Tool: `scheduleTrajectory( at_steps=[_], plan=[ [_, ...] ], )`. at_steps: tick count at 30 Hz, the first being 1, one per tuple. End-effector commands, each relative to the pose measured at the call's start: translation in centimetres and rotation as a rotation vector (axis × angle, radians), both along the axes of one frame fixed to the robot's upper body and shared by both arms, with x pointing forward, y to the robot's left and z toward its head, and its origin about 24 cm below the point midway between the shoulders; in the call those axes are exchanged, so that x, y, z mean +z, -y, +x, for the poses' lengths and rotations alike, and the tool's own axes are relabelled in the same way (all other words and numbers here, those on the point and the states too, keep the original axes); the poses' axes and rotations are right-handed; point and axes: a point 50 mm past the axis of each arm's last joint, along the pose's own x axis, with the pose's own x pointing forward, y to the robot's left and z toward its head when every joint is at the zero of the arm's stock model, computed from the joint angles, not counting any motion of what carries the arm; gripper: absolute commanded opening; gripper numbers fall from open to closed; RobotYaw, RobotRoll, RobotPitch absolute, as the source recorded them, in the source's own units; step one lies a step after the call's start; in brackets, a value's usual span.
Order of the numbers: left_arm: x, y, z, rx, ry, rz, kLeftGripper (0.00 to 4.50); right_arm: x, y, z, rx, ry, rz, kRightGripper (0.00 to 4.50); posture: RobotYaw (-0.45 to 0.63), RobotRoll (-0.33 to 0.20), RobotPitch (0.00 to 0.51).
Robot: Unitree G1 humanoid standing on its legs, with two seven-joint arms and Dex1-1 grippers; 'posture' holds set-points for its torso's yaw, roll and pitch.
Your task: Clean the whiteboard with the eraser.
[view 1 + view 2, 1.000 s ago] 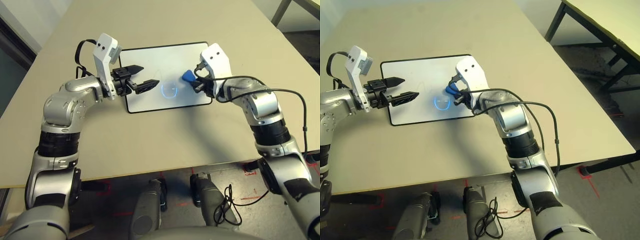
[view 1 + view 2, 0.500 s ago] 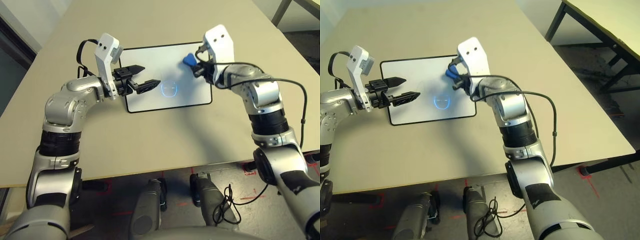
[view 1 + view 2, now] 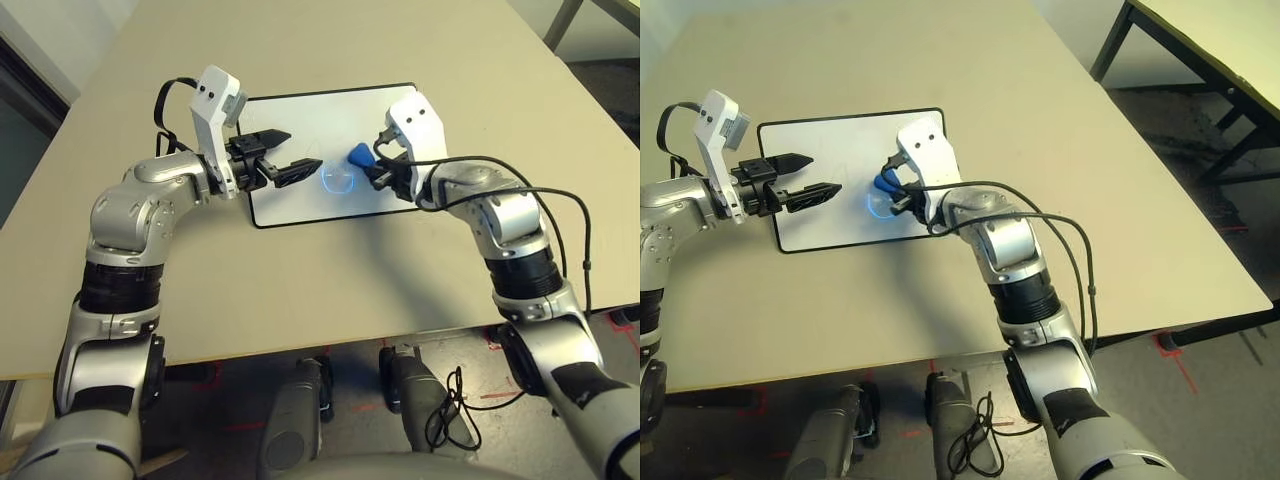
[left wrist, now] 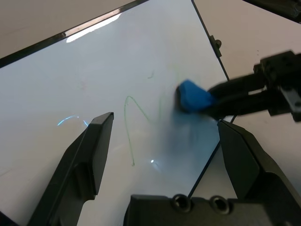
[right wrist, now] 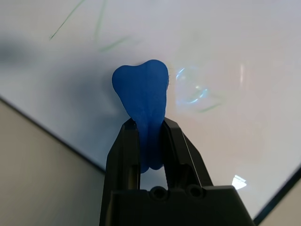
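1. the right gripper, clamped on the eraser, presses it to the whiteboard mid-wipe
2. the left gripper hovers over the board's left side, fingers apart
3. next, it seems: sweep across the green marks

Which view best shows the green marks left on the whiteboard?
The left wrist view: the thin green strokes show plainly on the whiteboard, beside the eraser in the right gripper. The right wrist view catches a few faint strokes beyond the eraser. In the eye views they are barely visible.
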Motion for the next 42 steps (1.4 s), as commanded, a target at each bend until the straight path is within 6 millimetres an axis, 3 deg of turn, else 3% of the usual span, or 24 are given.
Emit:
scheduleTrajectory(
  at_steps=[1, 11, 15, 21, 25, 29, 36, 42],
  plan=[
    [-0.4, 0.1, -0.2, -0.007, -0.017, -0.001, 4.50, -0.5, 0.2, 0.2, -0.019, -0.019, -0.022, 0.60, 0.01, 0.000, 0.238],
    [-0.5, 0.3, -0.1, -0.008, -0.018, -0.006, 4.50, 3.7, 2.3, 3.1, -0.193, 0.150, 0.039, 0.60, 0.00, 0.000, 0.238],
    [-0.5, 0.3, -0.1, -0.009, -0.016, -0.008, 4.50, 2.8, 2.3, 3.1, -0.188, 0.124, 0.026, 0.60, 0.00, 0.000, 0.237],
    [-0.5, 0.3, -0.1, -0.009, -0.018, -0.008, 4.50, -0.3, 0.3, 0.8, -0.085, 0.016, -0.003, 0.60, 0.00, 0.000, 0.239],
    [-0.5, 0.3, -0.1, -0.010, -0.017, -0.008, 4.50, -1.1, -0.1, 0.0, -0.058, -0.013, -0.013, 0.60, 0.00, 0.000, 0.239],
    [-0.5, 0.4, -0.1, -0.010, -0.017, -0.007, 4.50, -1.1, 0.2, 0.3, -0.071, -0.006, -0.018, 0.60, 0.00, 0.000, 0.241],
    [-0.6, 0.4, -0.1, -0.010, -0.019, -0.008, 4.50, 1.5, 3.1, 3.0, -0.240, 0.110, 0.005, 0.60, 0.00, 0.000, 0.242],
    [-0.5, 0.3, -0.1, -0.008, -0.018, -0.008, 4.50, 0.7, 2.9, 2.9, -0.237, 0.079, -0.002, 0.60, 0.00, 0.000, 0.241]
  ],
)
